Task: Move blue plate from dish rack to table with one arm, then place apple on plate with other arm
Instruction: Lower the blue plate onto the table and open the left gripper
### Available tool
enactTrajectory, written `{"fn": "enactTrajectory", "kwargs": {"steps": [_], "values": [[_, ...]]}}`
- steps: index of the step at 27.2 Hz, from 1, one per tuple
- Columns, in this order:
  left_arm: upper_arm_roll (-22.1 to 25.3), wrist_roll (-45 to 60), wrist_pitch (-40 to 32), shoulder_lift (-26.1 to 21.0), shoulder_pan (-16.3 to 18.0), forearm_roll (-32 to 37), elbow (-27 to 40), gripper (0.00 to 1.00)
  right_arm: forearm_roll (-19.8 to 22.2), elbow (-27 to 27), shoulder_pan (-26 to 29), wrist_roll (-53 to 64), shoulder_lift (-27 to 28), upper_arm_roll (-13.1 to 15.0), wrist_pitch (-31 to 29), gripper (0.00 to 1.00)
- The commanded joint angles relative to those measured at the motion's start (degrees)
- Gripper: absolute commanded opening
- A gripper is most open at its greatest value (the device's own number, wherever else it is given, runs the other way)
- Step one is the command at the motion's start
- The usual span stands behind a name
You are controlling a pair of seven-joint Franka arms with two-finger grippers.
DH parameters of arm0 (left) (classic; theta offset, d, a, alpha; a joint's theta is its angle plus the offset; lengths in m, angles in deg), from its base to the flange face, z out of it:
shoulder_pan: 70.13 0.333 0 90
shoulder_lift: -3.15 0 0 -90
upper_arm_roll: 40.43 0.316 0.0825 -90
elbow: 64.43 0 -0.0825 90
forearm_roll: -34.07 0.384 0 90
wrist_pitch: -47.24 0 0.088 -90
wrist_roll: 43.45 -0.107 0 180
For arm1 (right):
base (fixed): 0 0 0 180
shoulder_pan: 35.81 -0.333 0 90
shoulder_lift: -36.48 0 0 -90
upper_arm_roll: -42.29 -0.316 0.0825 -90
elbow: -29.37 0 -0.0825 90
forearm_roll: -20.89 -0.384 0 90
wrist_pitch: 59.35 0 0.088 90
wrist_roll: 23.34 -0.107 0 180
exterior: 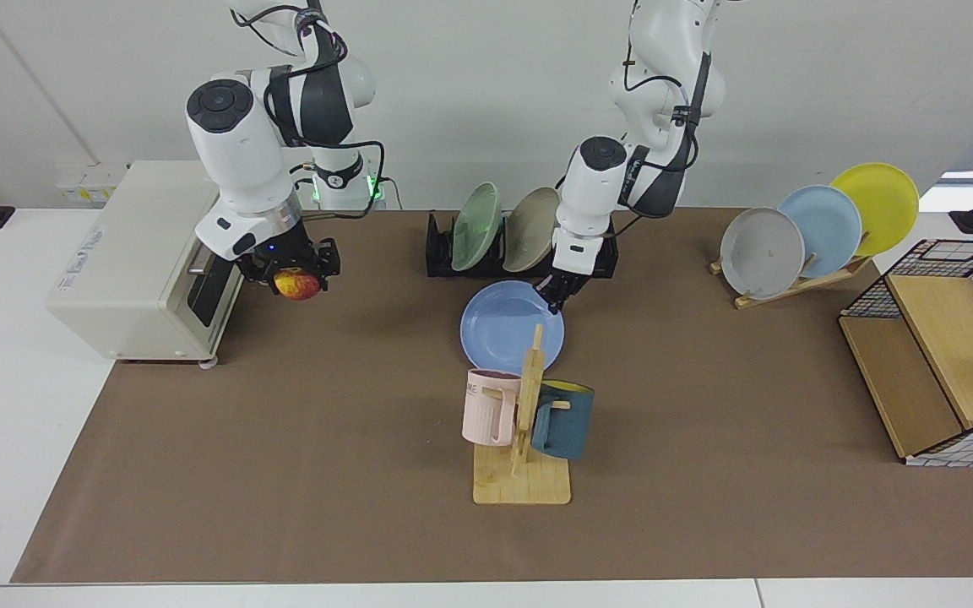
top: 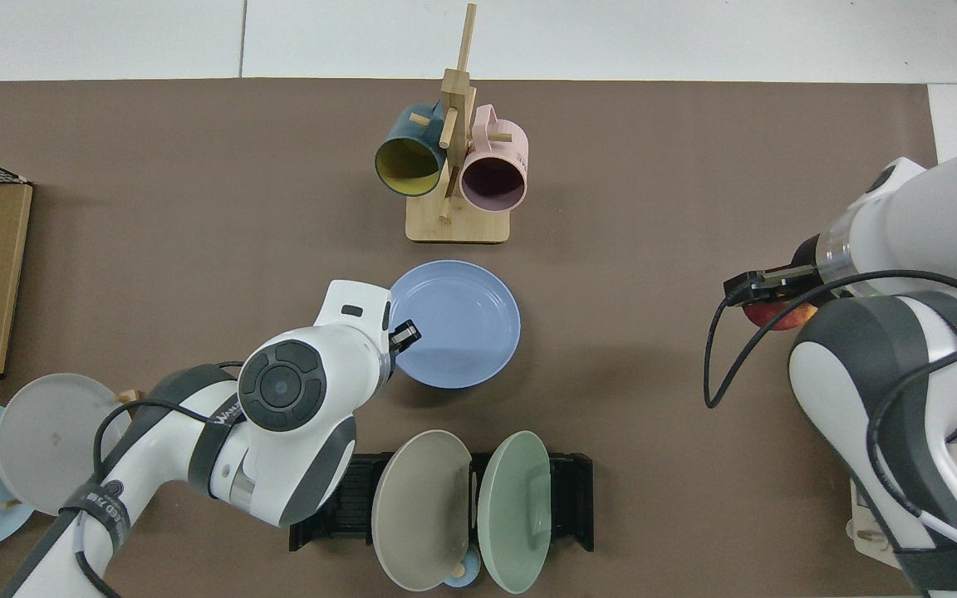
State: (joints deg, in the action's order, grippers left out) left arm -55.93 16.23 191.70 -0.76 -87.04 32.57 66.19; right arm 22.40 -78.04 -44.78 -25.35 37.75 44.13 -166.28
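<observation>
The blue plate (exterior: 508, 329) (top: 462, 320) hangs level and low over the brown mat of the table (exterior: 284, 464) (top: 154, 166), between the dish rack (exterior: 437, 249) (top: 578, 498) and the mug tree. My left gripper (exterior: 556, 293) (top: 404, 336) is shut on the plate's rim, on the side toward the rack. I cannot tell if the plate touches the mat. Beside the toaster oven, my right gripper (exterior: 295, 279) (top: 765, 291) holds the red-and-yellow apple (exterior: 298, 285) (top: 777, 316) in the air.
A wooden mug tree (exterior: 524, 422) (top: 453, 166) with a pink and a dark blue mug stands just in front of the plate. A green and a beige plate (exterior: 533, 228) stay in the rack. A white toaster oven (exterior: 132, 262), a wooden plate stand (exterior: 799, 283) and a wire basket (exterior: 943, 355) line the sides.
</observation>
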Motion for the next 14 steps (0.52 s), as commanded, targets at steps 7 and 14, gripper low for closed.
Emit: {"fn": "enactTrajectory", "kwargs": {"steps": [7,14], "values": [[0.56,-1.67,1.61,0.74,-0.24,1.14,1.74,0.13,-0.63,-2.71,-2.72,0.51,-0.65,-0.34,-3.99,0.00],[1.00,-2.28,1.52,0.48,0.02,1.32,1.21,1.00,-0.72,-2.80,-3.33,0.69,-0.48,-0.34,-4.16,0.00]]}}
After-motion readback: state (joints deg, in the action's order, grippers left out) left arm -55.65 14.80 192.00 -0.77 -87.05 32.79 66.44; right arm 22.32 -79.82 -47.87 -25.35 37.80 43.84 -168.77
